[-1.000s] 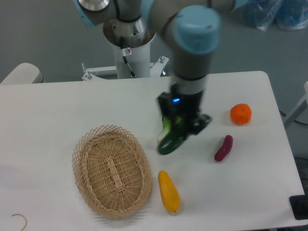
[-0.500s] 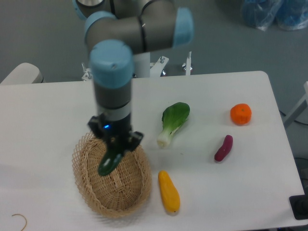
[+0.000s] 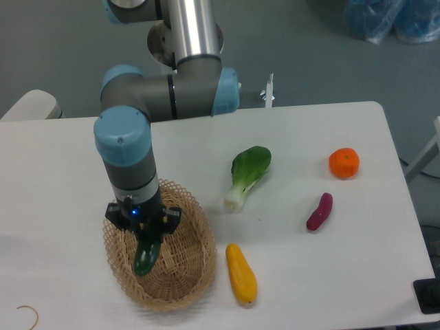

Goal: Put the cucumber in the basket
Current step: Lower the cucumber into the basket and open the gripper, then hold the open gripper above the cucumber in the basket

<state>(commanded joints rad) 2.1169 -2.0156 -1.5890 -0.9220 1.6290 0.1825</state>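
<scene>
claw (image 3: 146,237) moved left, lower over basket (image 3: 196,275) | clamped on cucumber (image 3: 145,256) | cuke tilted

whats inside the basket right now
The cucumber, gripped by the gripper, hangs tilted over the basket. Whether it touches the weave cannot be told. The arm hides the back left of the basket; nothing else shows in or over the basket.
</scene>
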